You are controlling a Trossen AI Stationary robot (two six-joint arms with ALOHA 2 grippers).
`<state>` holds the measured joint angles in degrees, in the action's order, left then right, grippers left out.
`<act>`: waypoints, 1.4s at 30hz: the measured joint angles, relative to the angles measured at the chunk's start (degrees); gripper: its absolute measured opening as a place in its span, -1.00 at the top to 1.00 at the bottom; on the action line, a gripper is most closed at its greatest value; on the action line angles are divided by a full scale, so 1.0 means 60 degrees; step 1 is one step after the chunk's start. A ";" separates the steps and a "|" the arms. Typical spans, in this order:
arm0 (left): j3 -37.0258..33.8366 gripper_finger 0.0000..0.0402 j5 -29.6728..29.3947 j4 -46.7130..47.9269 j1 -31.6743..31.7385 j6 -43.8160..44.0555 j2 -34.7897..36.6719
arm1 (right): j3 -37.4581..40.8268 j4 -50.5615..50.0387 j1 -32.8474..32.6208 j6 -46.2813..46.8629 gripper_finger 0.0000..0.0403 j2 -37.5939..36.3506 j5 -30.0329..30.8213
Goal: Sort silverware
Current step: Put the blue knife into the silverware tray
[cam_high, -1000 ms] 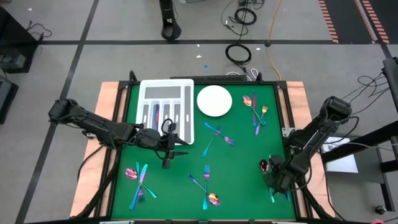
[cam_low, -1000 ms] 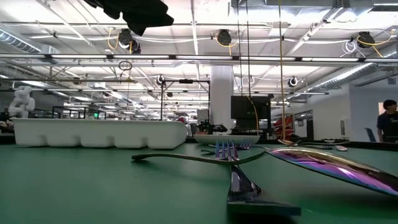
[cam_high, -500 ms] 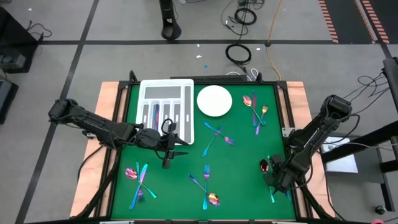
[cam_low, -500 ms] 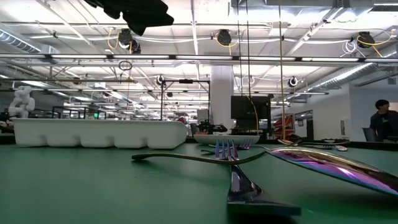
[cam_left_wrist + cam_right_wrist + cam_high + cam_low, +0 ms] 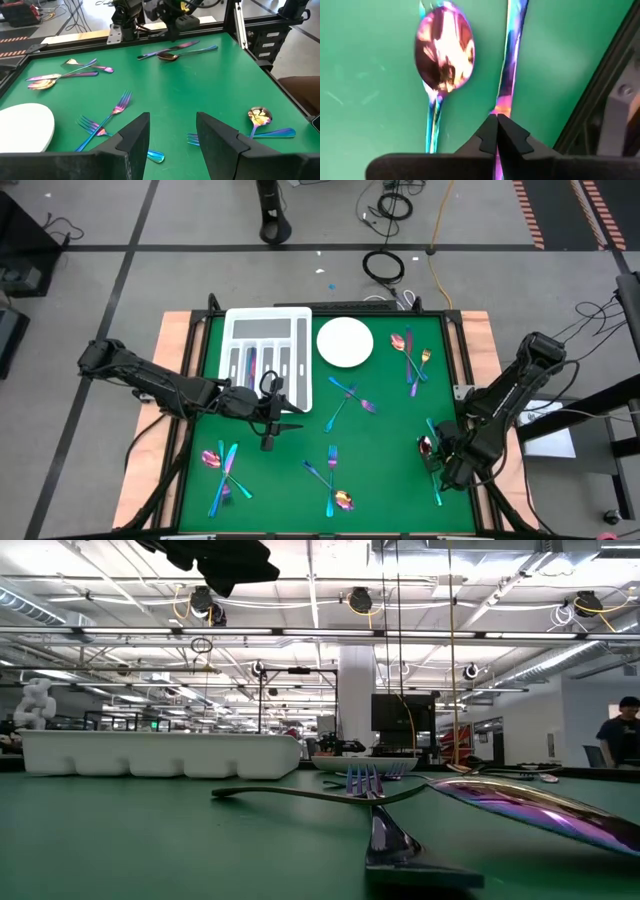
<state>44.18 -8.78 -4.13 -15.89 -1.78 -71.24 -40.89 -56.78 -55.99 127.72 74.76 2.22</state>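
Iridescent silverware lies in clusters on the green table: far right [image 5: 411, 355], centre [image 5: 350, 398], near centre [image 5: 331, 476], near left [image 5: 222, 470]. One piece lies in the white tray [image 5: 268, 352]. My right gripper [image 5: 447, 463] is low at the near right, shut on a thin iridescent piece [image 5: 509, 60] that lies beside a pink spoon [image 5: 445, 50]. My left gripper [image 5: 172, 145] is open and hovers by the tray's near right corner [image 5: 270, 420], touching nothing. My right gripper pinches the thin iridescent piece between its two fingertips [image 5: 489, 131]. The fingers lie along the piece, whose free length [image 5: 506, 85] runs on past them beside the spoon. Which part of the piece it has, and whether it is lifted, I cannot tell.
A round white plate [image 5: 345, 342] sits right of the tray. The table's black frame rail [image 5: 600, 85] runs close beside my right gripper. In the low view a fork [image 5: 365, 780] and a spoon [image 5: 530, 802] lie close. A person [image 5: 620, 735] stands far behind.
My right gripper has shifted a little toward the table's far side. A teal length of the thin piece now shows on its far side.
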 joint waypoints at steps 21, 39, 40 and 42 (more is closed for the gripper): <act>0.0000 0.18 0.0106 -0.0005 0.0001 0.0022 0.0000 | 0.1263 0.1347 0.0011 0.0382 0.48 0.0074 0.0141; 0.0000 0.18 0.0106 -0.0005 -0.0002 -0.0007 0.0000 | 0.1243 0.1106 0.0011 0.0284 0.39 0.0095 0.0138; 0.0000 0.18 0.0106 -0.0005 -0.0001 -0.0005 0.0000 | 0.1243 0.1065 0.0011 0.0284 0.39 0.0095 0.0138; 0.0000 0.18 0.0106 -0.0004 -0.0002 -0.0004 0.0000 | 0.1243 0.0963 0.0008 0.0280 0.39 0.0098 0.0138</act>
<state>44.18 -8.14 -4.16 -15.90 -1.80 -71.24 -33.43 -51.00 -55.94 129.40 75.35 3.05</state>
